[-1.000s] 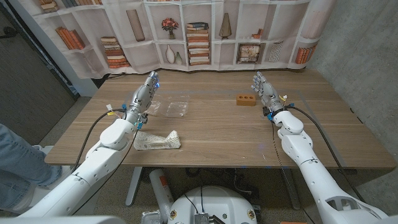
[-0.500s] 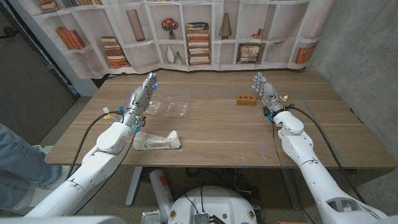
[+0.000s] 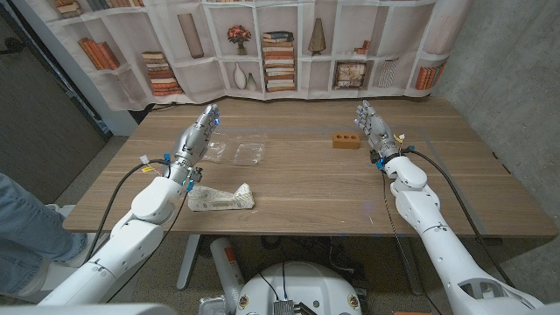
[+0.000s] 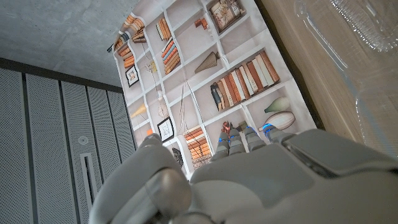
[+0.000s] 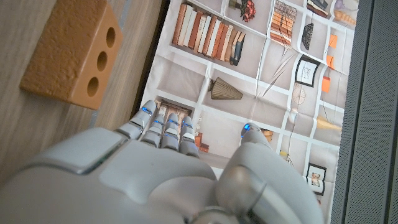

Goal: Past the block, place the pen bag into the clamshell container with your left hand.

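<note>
Item: pen bag, lying untouched on the worktop at its near edge, just nearer than the clear clamshell container, which sat open; the orange block lay well to the container's right. Left hand raised beside the container, fingers extended and empty; right hand likewise empty, beside the block. Risk noted: the bag looked limp and could sag from a loose grip, and the light container might slide when the bag was pushed in.

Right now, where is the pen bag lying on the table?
In the head view, the pen bag lies near the table's front edge on the robot's left, beside the left arm, with the clamshell container farther back.
</note>
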Action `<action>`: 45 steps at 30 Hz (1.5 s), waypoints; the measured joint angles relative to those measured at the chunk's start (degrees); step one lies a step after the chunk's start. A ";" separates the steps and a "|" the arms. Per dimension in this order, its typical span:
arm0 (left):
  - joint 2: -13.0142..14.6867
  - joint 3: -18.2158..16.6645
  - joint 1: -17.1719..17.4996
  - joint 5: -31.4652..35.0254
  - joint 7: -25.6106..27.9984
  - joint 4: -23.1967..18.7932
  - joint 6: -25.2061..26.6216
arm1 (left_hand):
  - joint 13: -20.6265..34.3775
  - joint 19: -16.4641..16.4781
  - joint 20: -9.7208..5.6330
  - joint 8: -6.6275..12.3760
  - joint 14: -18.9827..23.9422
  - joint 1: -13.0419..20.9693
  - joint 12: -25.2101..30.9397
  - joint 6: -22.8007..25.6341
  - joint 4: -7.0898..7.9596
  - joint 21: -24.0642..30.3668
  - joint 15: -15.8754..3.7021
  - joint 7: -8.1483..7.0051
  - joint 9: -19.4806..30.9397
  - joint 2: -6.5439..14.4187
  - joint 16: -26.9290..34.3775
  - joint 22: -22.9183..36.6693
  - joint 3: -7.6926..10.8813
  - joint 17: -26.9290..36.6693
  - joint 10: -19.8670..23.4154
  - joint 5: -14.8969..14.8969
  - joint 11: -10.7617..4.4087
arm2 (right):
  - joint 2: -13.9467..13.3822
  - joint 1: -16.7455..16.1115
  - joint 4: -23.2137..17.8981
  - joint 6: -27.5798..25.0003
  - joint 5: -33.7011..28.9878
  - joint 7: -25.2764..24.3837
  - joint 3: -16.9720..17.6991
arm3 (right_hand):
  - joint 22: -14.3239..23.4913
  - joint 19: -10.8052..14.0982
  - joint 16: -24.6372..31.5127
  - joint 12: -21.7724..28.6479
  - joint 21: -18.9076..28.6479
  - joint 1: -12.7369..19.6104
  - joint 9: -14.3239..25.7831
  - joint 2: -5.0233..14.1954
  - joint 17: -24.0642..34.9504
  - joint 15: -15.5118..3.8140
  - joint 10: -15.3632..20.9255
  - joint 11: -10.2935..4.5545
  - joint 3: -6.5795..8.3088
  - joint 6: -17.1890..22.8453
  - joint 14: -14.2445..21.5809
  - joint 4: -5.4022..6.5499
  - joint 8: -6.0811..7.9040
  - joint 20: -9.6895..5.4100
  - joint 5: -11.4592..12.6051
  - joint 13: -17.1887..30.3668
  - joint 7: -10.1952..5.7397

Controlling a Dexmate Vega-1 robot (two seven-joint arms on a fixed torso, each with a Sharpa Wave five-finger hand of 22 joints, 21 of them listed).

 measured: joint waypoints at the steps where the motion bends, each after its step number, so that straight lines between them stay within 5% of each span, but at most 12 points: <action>1: 0.00 -0.06 0.13 0.08 -0.05 -0.02 -0.18 | 0.00 0.00 0.00 0.00 0.22 0.00 0.00 0.00 0.00 0.00 -0.01 0.00 0.00 0.00 0.00 0.00 0.00 0.00 0.09 0.00 -0.09 | 0.02 0.04 0.00 0.04 0.00 0.00 -0.03 | 0.00 0.00 0.00 0.00 0.00 0.00 0.00 0.00 0.00 0.00 0.00 0.00 0.00 0.00 0.00 0.00 0.00 0.00 0.01 0.00 0.00; 45: -0.52 -2.91 5.85 4.95 0.46 -1.50 -4.53 | 0.00 0.00 0.00 0.00 0.99 0.98 0.00 1.74 -0.37 0.00 -0.43 -0.31 0.00 0.52 0.00 -0.01 -0.38 -0.16 1.85 0.00 -0.38 | 0.26 1.32 1.14 0.83 0.06 -0.33 -0.03 | 0.00 0.41 -0.27 0.00 -1.23 0.30 0.00 0.30 0.00 -0.21 0.82 -0.21 -0.08 0.60 0.62 -0.56 -0.38 0.00 0.02 0.00 0.01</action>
